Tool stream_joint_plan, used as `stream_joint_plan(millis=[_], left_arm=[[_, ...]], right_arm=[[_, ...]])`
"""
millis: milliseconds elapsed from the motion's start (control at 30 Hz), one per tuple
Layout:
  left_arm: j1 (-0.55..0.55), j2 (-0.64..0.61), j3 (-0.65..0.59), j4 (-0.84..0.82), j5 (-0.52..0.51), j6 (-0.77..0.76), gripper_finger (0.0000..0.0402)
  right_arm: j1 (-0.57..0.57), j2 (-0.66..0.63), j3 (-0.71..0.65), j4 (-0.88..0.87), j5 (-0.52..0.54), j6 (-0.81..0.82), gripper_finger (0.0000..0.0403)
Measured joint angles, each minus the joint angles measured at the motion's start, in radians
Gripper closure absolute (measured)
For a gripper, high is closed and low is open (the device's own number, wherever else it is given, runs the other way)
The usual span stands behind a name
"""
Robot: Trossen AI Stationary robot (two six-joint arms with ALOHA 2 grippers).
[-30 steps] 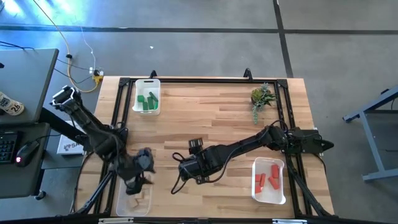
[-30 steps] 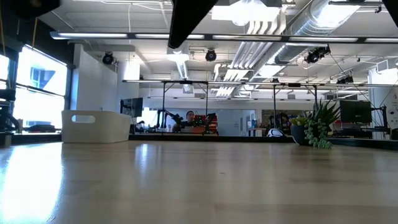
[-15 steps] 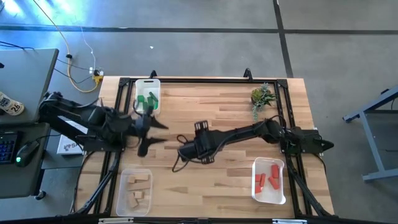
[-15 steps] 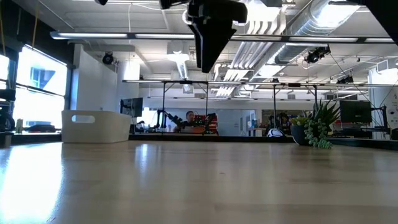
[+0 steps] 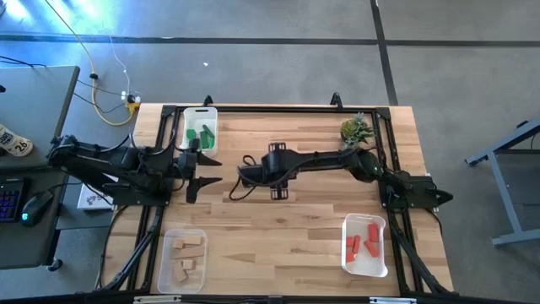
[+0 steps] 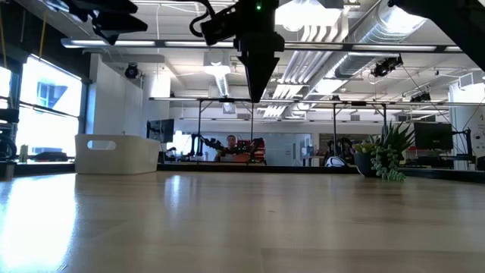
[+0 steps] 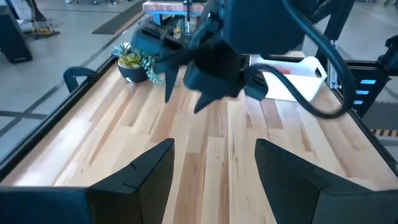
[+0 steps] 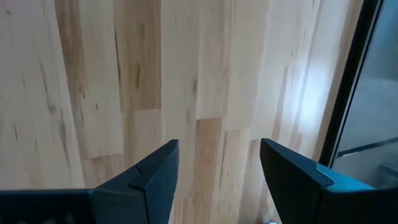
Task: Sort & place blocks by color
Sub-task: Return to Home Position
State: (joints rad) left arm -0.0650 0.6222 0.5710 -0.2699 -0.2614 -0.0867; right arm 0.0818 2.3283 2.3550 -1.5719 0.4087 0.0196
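Observation:
The blocks lie in three white trays. Green blocks (image 5: 201,135) are in the far-left tray (image 5: 200,115), tan blocks (image 5: 187,253) in the near-left tray (image 5: 165,268), and red blocks (image 5: 363,241) in the near-right tray (image 5: 366,268). My left gripper (image 5: 215,169) hovers at the table's left side between the two left trays, nearly level, pointing right, open and empty (image 7: 214,168). My right gripper (image 5: 250,173) hangs over the bare middle of the table, pointing steeply down, open and empty (image 8: 217,155). The two grippers are a short way apart.
A small potted plant (image 5: 354,132) stands at the far right. A black frame (image 5: 278,107) runs round the table's edges. Bare wood (image 5: 287,236) lies between the trays. In the left wrist view, my right arm's gripper (image 7: 217,62) shows ahead.
My left gripper has left the spot over the tan tray, swung toward the far edge and tipped up from pointing down until it points nearly level to the right. My right gripper has moved toward the far edge over the table's middle. Neither has opened or shut.

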Motion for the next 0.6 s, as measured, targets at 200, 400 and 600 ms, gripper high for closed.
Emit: stream_joint_plan(millis=[200,400,600], left_arm=[[0.0,-0.144,-0.094,0.045,0.0,-0.007,0.0191],[0.0,-0.324,-0.214,0.109,0.026,-0.007,0.0191],[0.0,-0.468,-0.311,0.166,-0.009,-0.015,0.0191]], right_arm=[[-0.009,-0.05,-0.061,0.002,0.001,-0.001,0.0192],[-0.023,-0.269,-0.401,0.066,0.042,0.064,0.0192],[-0.035,-0.589,-0.827,0.376,-0.015,0.086,0.0192]])
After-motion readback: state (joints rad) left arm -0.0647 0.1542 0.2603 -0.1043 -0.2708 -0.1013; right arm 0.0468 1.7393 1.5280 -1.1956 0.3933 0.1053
